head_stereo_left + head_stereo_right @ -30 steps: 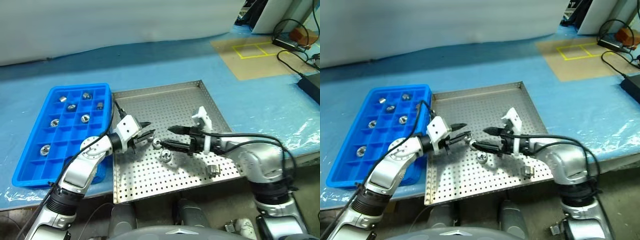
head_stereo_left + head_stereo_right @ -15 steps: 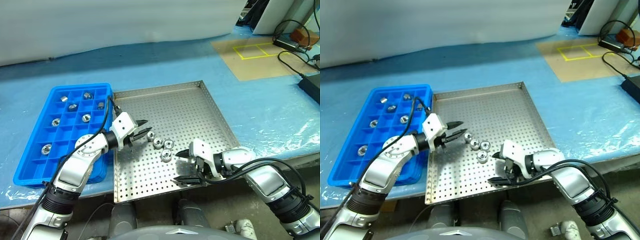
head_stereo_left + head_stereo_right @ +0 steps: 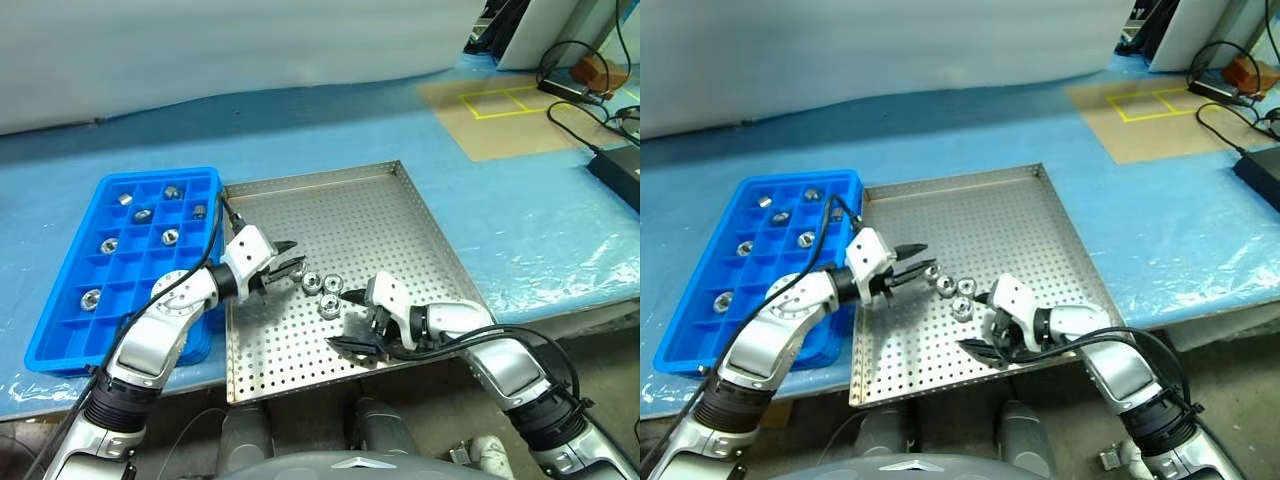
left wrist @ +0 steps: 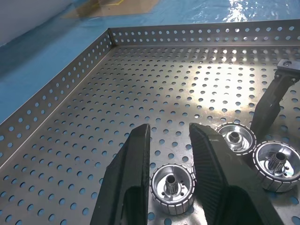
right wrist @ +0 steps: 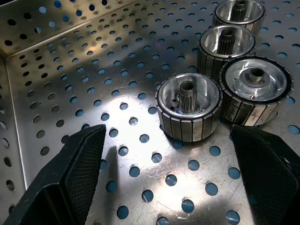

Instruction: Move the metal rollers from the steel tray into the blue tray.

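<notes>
Four metal rollers (image 3: 328, 308) lie bunched near the middle of the steel tray (image 3: 400, 215), touching or almost touching one another, each a short shiny cylinder with a centre hole; nearest the viewer, the right tool (image 3: 344, 319) hangs low over the tray's perforated floor, its two black fingers (image 5: 75, 173) spread wide, one to each side of the closest roller (image 5: 188, 108) and touching none of the cluster; just beyond, coming from the left, the left tool (image 3: 289, 266) points at the cluster with its fingers drawn almost together; in the left wrist view a roller (image 4: 171, 185) stands on end just ahead of those two fingers and partly in the narrow gap between them, and whether they touch it cannot be told; to the left of the steel tray, edge to edge with it, sits the blue tray (image 3: 70, 335), with seven more rollers (image 3: 170, 237) resting one per compartment, all but one in its farther half; both trays rest on a table (image 3: 330, 120) covered in blue sheeting; at the far right corner, black cables (image 3: 580, 95) trail across a tan patch marked with yellow tape.
</notes>
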`<state>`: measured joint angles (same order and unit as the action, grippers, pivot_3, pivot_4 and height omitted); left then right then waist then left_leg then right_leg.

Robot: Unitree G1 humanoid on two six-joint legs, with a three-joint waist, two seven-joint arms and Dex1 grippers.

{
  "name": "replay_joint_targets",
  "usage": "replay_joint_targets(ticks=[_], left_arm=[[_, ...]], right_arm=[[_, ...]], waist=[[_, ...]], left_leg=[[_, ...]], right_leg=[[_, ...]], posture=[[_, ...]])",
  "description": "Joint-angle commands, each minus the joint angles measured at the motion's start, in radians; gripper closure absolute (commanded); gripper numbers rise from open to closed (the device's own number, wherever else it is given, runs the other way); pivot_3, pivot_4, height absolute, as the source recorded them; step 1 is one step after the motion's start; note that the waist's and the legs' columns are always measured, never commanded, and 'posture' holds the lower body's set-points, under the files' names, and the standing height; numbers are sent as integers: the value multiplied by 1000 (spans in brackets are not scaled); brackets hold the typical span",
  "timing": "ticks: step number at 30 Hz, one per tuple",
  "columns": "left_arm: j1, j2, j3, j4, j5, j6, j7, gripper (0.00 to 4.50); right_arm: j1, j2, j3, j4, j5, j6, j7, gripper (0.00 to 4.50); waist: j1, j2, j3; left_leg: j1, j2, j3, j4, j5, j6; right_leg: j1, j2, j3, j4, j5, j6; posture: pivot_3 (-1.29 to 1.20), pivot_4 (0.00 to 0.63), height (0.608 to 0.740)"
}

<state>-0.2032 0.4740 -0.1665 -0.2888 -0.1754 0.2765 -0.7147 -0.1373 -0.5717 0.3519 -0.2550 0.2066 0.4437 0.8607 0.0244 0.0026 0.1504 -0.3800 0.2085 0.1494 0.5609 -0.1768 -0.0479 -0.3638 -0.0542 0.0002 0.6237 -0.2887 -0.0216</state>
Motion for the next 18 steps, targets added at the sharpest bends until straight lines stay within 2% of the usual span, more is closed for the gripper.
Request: replay_joint_targets(ticks=[1, 5, 12, 18], left_arm=[[-7, -2, 0, -47, -3, 13, 8, 3121], [-10, -6, -3, -75, -7, 45, 15, 3121], [-13, -13, -9, -116, -7, 98, 30, 3121], [-5, -15, -9, -89, -2, 77, 30, 3121]], right_arm=[[15, 18, -35, 12, -26, 10, -65, 0], [-1, 87, -65, 4, -31, 41, -160, 0], [22, 74, -108, -193, 4, 175, -202, 0], [7, 78, -108, -182, -11, 182, -219, 0]], waist=[[-1, 0, 0], [-10, 0, 0], [-5, 0, 0], [-6, 0, 0]], left_leg=[[0, 0, 0, 0, 0, 0], [0, 0, 0, 0, 2, 1], [-3, -1, 0, -1, 3, 1], [-3, -1, 0, -5, 3, 1]], right_leg=[[0, 0, 0, 0, 0, 0], [-1, 0, 1, 0, 0, -4], [-3, 0, 1, -2, 3, 0], [-5, 1, 1, -2, 4, 1]], posture=[[-138, 150, 740], [-150, 150, 740], [-152, 150, 740], [-151, 150, 740]])
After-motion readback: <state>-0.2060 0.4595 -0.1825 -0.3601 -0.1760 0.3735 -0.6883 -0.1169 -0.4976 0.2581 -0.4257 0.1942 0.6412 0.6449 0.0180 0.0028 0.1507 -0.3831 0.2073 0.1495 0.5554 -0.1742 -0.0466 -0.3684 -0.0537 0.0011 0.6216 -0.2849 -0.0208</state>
